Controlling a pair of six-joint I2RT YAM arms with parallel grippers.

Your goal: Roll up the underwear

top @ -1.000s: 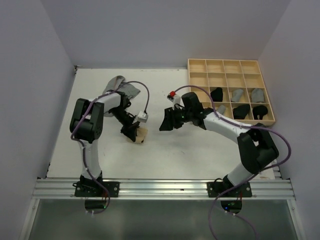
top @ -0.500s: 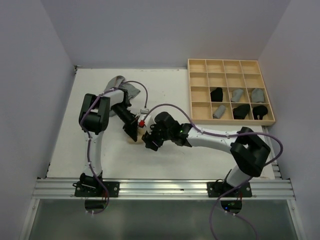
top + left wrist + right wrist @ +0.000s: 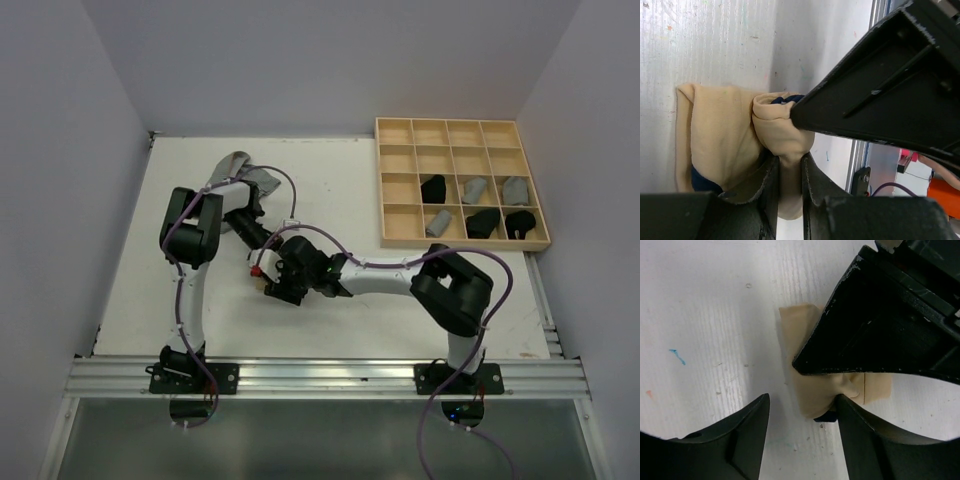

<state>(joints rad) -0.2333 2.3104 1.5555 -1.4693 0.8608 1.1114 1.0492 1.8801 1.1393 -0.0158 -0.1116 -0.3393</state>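
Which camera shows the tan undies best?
The left wrist view: the tan underwear fills it, folds clear, pinched by the left gripper. The right wrist view shows part, half covered by that gripper. From the top it is nearly hidden.

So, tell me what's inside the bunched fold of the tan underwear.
Dark trim peeks from the fold of the tan underwear. The left tool pinches it; anything deeper is covered by cloth.

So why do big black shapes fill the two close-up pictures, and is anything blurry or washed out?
Top external view: soft, even light, faint shadows, everything sharp. Left wrist view: a right-arm finger sits so close it is a dark slab, while the tan underwear is crisp. Right wrist view: the left gripper is a black mass, and the white table looks slightly washed out.
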